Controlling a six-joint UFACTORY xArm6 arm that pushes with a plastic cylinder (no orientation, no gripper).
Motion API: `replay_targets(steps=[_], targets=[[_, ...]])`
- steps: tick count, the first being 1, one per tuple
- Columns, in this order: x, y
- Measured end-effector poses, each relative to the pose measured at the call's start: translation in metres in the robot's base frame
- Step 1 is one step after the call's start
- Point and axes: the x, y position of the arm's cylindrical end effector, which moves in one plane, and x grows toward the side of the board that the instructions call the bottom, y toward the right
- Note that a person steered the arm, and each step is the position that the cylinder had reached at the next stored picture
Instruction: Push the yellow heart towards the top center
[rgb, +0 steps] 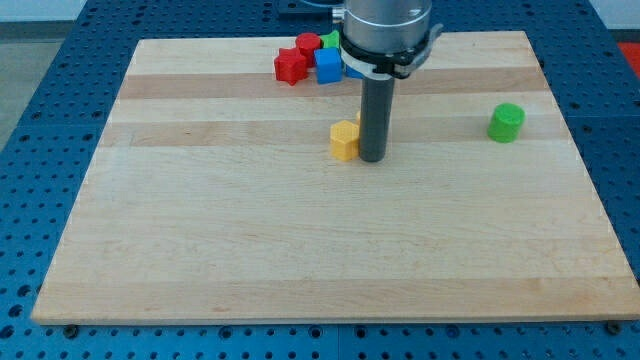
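Note:
The yellow heart (344, 140) lies on the wooden board (300, 230) a little above the middle. My tip (373, 157) stands in front of it, touching or nearly touching a yellow hexagon's right side. The dark rod rises from there to the arm's grey end at the view's top and hides most of the heart.
A cluster sits at the top centre: a red block (290, 66), a second red block (308, 44), a blue block (328, 65) and a green block (331, 40), partly hidden by the arm. A green cylinder (506, 122) stands alone at the right.

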Motion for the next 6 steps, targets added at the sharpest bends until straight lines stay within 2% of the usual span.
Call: replay_targets(steps=[3, 6], targets=[[-0.049, -0.003], [-0.074, 0.023]])
